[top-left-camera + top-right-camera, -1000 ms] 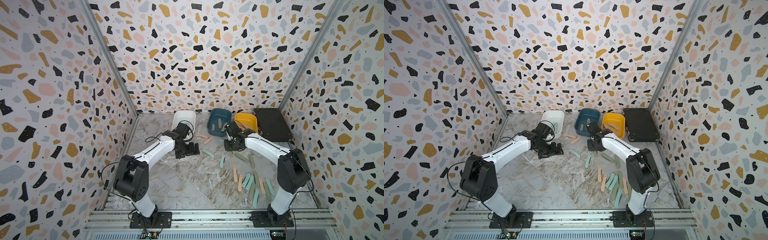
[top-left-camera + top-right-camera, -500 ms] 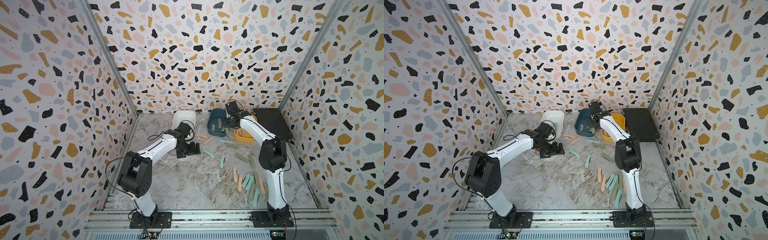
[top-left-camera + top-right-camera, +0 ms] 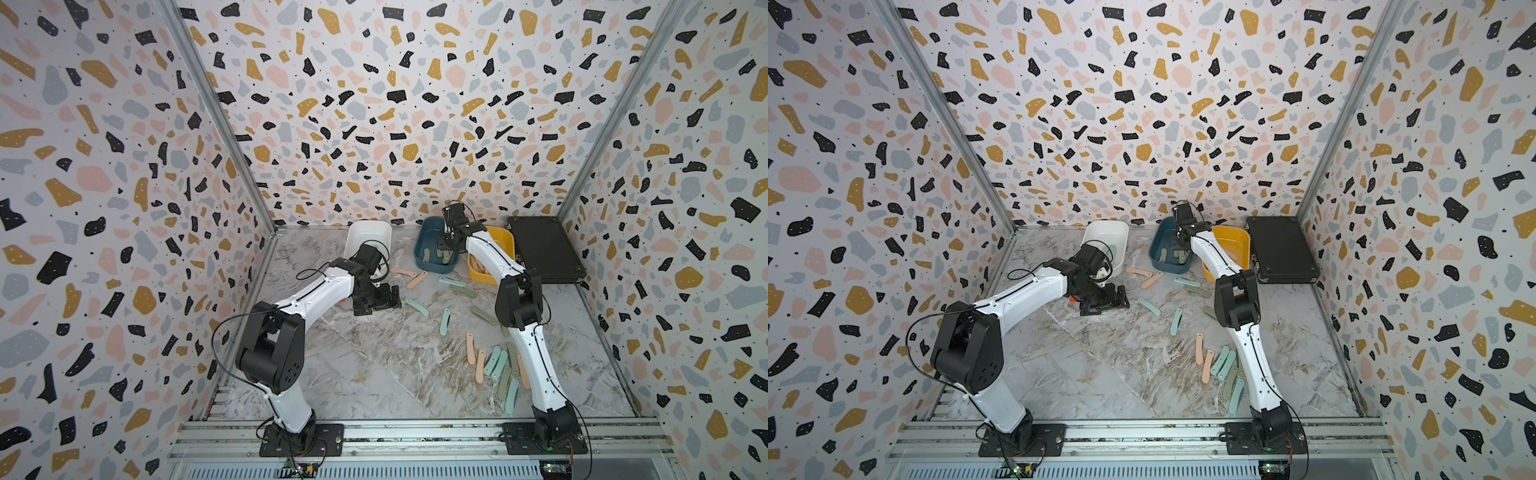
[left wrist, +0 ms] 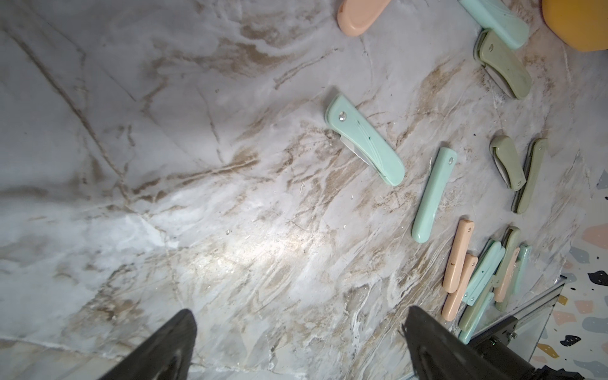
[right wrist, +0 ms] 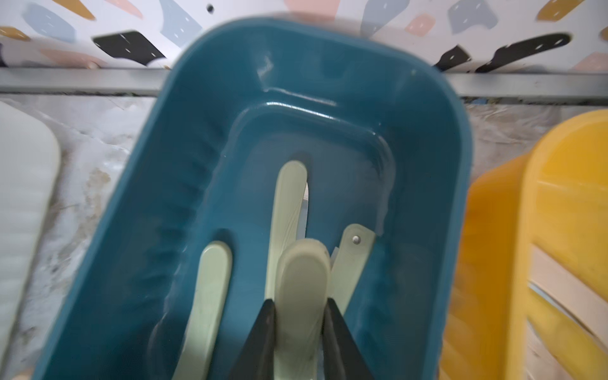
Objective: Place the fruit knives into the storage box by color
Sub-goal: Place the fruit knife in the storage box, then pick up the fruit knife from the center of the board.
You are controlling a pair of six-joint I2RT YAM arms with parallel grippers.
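My right gripper point(image 5: 299, 302) is shut on a sage green fruit knife point(image 5: 302, 273) and hangs over the dark teal storage box point(image 5: 427, 164), where three more green knives point(image 5: 210, 279) lie. In both top views it sits above that tub point(image 3: 428, 245), between the white tub point(image 3: 368, 232) and the yellow tub point(image 3: 498, 241). My left gripper point(image 4: 297, 316) is open and empty, low over the marble in front of the white tub point(image 3: 1104, 232). A mint knife point(image 4: 365, 139) lies just ahead of it. More knives are piled at the front right point(image 3: 496, 365).
A flat black case point(image 3: 544, 249) lies at the back right beside the yellow tub, which holds peach knives point(image 5: 559, 286). Two peach knives point(image 3: 403, 272) lie in front of the teal tub. Patterned walls close in three sides.
My right arm rose from the table in front of the tubs and reached back over the teal tub with the green knife. The left arm barely moved.
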